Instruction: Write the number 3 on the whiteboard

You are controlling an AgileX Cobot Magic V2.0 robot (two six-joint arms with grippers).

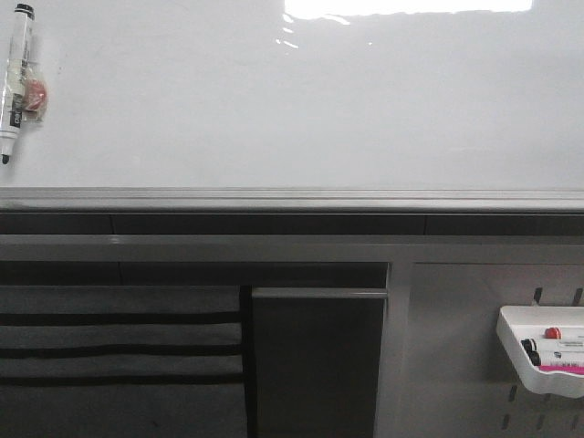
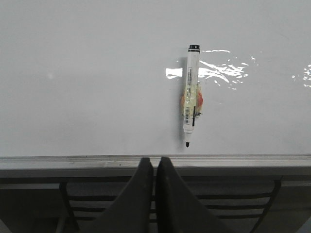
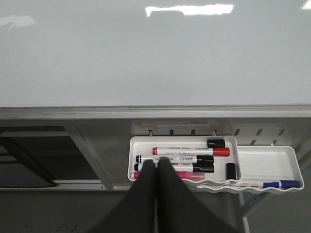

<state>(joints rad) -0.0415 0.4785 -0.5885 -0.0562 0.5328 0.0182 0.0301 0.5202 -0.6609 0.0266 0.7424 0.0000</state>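
Below the board we see a grey metal rail [image 1: 292,199] running the full width, with a dark gap and a second grey beam [image 1: 274,246] under it. At lower left, grey slats [image 1: 119,351] alternate with black stripes; beside them stands a dark panel [image 1: 318,365]. To the right we find a grey pegboard [image 1: 456,356] with slots, carrying a white tray [image 1: 516,351]. Overhead light leaves bright glare [image 1: 406,7] along the top edge.

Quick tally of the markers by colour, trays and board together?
Black markers: 3, one on the whiteboard, two in the tray
Red marker: 1
Pink marker: 1
Blue marker: 1
Total: 6
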